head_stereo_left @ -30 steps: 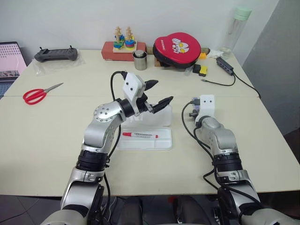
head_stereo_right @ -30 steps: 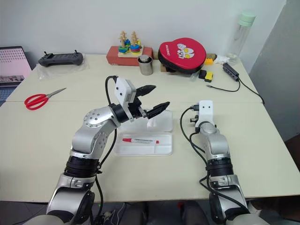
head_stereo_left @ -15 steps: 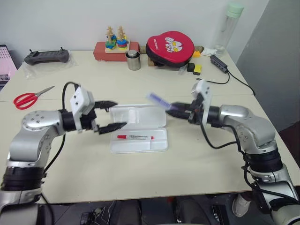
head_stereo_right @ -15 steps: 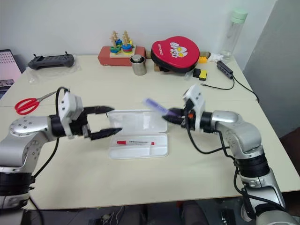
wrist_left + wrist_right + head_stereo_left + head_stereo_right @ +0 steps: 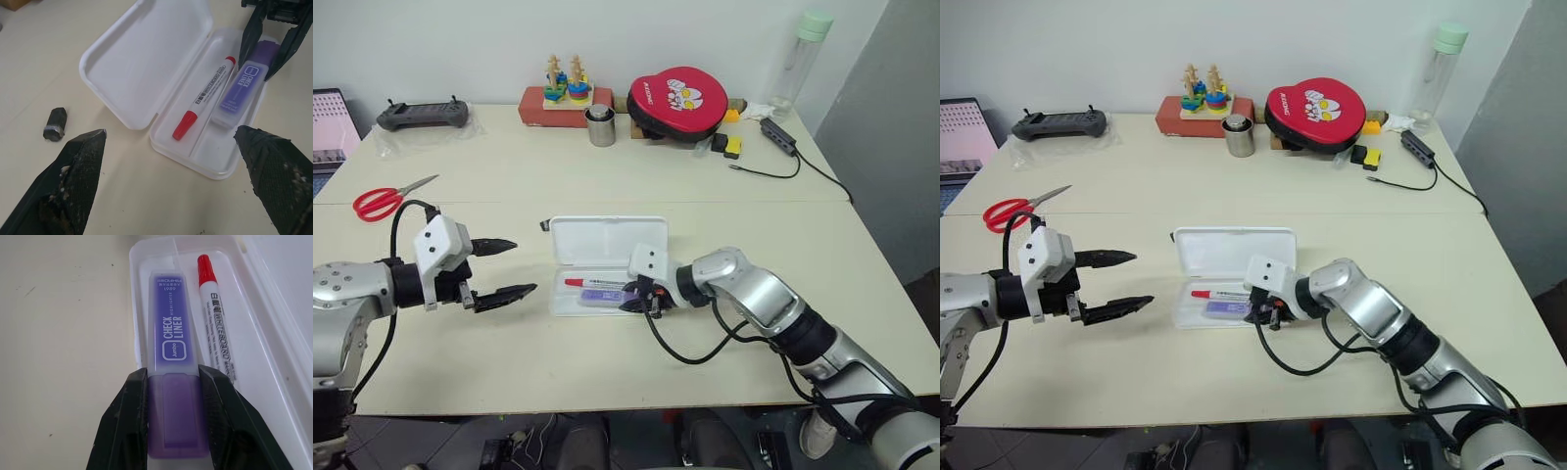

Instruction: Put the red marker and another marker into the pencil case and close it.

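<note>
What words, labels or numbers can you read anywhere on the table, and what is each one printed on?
"CHECK LINER", "Jumbo" and "HIGHLIGHTER": on the purple marker, held in the right gripper over the pencil case.
"WHITEBOARD MARKER", roughly: on the red marker; its smaller print is unreadable.
White lettering on the red round case: too small to read.

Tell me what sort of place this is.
Probably an office or lab work table: a laptop sits at its far corner, with a handheld controller, red scissors and a USB hub with its cable lying about.
</note>
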You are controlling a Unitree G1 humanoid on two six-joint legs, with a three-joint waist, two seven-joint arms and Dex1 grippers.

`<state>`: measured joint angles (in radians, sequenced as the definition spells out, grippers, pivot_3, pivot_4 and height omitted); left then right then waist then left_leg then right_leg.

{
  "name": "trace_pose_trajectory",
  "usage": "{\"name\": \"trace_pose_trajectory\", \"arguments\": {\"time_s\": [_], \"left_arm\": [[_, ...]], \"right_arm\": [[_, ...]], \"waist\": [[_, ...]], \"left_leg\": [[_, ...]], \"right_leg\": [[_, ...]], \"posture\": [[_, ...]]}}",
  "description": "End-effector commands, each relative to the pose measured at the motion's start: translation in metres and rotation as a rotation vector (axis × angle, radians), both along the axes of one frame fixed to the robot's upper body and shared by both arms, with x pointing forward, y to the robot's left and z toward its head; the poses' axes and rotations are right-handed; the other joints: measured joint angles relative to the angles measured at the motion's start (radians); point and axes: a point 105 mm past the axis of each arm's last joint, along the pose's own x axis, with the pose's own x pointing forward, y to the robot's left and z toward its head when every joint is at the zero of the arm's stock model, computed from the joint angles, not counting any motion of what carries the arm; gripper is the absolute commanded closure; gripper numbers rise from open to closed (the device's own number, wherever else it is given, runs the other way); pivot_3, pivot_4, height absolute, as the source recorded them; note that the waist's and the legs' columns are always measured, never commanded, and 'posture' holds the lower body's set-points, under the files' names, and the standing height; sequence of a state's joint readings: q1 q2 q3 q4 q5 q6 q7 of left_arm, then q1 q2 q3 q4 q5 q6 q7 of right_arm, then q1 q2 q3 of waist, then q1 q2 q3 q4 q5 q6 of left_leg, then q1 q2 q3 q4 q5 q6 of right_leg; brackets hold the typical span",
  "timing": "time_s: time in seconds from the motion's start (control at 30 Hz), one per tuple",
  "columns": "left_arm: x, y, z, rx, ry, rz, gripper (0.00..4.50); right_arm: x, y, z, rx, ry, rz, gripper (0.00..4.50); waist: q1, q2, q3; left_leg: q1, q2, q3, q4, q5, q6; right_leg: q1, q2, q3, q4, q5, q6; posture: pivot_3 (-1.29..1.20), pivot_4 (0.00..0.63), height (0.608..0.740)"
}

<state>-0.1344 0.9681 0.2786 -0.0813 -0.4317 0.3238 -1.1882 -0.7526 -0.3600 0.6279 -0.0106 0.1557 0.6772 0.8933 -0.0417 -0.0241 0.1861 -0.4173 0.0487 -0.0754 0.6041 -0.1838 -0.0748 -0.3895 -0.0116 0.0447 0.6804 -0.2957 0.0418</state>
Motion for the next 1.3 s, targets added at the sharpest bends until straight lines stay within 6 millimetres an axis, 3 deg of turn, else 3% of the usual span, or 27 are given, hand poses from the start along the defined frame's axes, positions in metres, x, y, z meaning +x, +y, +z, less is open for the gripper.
{"name": "trace_pose_trajectory", "arguments": {"time_s": [0.03,0.6,0.67,0.7,0.83,0.93,1.07,1.13,1.3], "left_arm": [[-0.002,-0.004,0.017,0.004,-0.059,-0.003,0.0],[0.001,-0.017,0.015,-0.014,-0.06,-0.009,0.0],[0.001,-0.018,0.015,-0.018,-0.06,-0.011,0.0],[0.001,-0.018,0.015,-0.019,-0.06,-0.012,0.0],[0.002,-0.022,0.015,-0.036,-0.067,-0.013,0.0],[0.007,-0.024,0.018,-0.074,-0.088,0.005,0.0],[0.027,-0.016,0.031,-0.178,-0.146,0.126,0.0],[0.045,-0.005,0.034,-0.208,-0.188,0.241,0.0],[0.073,0.015,0.034,-0.256,-0.201,0.386,0.0]], "right_arm": [[0.002,0.011,0.005,0.011,-0.041,0.027,3.39],[0.004,0.031,0.015,0.042,-0.052,0.07,3.39],[0.004,0.032,0.018,0.053,-0.051,0.074,2.69],[0.004,0.032,0.018,0.057,-0.052,0.075,2.63],[0.005,0.036,0.027,0.103,-0.069,0.076,1.66],[0.006,0.039,0.049,0.189,-0.068,0.08,0.89],[-0.002,0.039,0.094,0.383,-0.063,0.129,0.01],[-0.003,0.033,0.122,0.493,-0.064,0.126,0.01],[0.014,0.012,0.163,0.613,-0.138,0.009,0.01]], "waist": [[0.0,0.0,0.0],[0.0,0.0,0.0],[0.0,0.0,0.0],[0.0,0.0,0.0],[0.0,0.0,0.0],[0.0,0.0,0.0],[0.004,0.0,0.0],[0.01,0.0,0.0],[0.009,-0.001,-0.001]], "left_leg": [[0.0,0.0,0.0,0.0,0.0,0.0],[0.0,0.0,0.0,0.0,0.0,0.0],[0.0,0.0,0.0,0.0,0.0,0.0],[0.0,0.0,0.0,0.0,0.0,0.0],[0.0,0.0,0.0,0.0,0.0,0.0],[0.0,0.0,0.0,0.0,0.0,0.0],[0.0,0.0,0.0,0.0,0.0,0.0],[0.0,0.0,0.0,0.001,0.0,0.0],[0.0,0.0,-0.001,0.002,0.0,0.0]], "right_leg": [[0.0,0.0,0.0,0.0,0.0,0.0],[0.0,0.0,0.0,0.0,0.0,0.0],[0.0,0.0,0.0,0.0,0.0,0.0],[0.0,0.0,0.0,0.0,0.0,0.0],[0.0,0.0,0.0,0.0,0.0,0.0],[0.0,0.0,0.0,0.0,0.0,0.0],[0.0,0.0,0.0,0.0,0.001,0.0],[0.001,0.0,0.0,0.001,0.001,0.001],[0.001,0.001,-0.001,0.001,0.003,-0.003]], "posture": [[0.0,0.15,0.74],[0.0,0.15,0.74],[0.0,0.15,0.74],[0.0,0.15,0.74],[0.0,0.15,0.74],[0.0,0.15,0.74],[0.0,0.15,0.74],[0.0,0.15,0.74],[0.0,0.15,0.74]]}}
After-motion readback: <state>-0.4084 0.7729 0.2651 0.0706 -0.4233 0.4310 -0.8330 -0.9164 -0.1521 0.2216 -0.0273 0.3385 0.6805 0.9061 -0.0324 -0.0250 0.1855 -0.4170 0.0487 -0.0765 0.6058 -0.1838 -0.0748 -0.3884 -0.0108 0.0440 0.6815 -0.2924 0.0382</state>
